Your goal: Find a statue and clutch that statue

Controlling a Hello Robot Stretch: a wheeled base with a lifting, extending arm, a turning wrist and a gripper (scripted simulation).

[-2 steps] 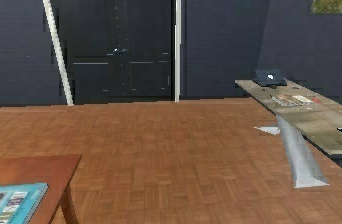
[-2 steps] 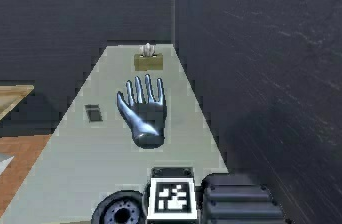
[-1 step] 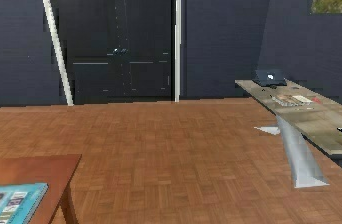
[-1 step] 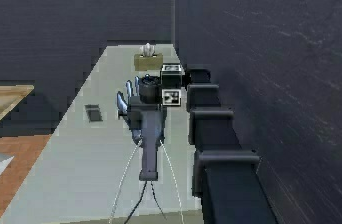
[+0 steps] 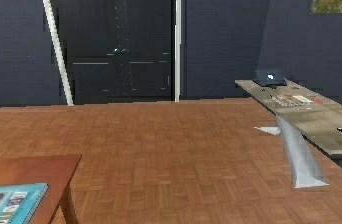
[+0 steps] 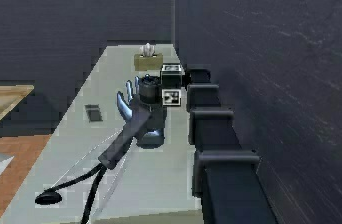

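A pale blue, hand-shaped statue (image 6: pixel 126 104) stands on a long grey-green table (image 6: pixel 154 185) in the arm side view, with a rounded blue base (image 6: pixel 155 133) under it. My arm reaches up along the table's right side to two white marker squares. My wrist (image 6: pixel 141 99) sits just left of them, right at the statue, and my gripper reaches down-left from it, its open fingers away from the statue. The statue rests on the tabletop, and the gripper does not hold it.
The long table has a tan tissue box (image 6: pixel 150 58) at its far end. The forward view shows a dark double door (image 5: pixel 119 50), a table (image 5: pixel 324 125) with a laptop (image 5: pixel 271 76) on the right, and a wooden table (image 5: pixel 34 172) bottom left.
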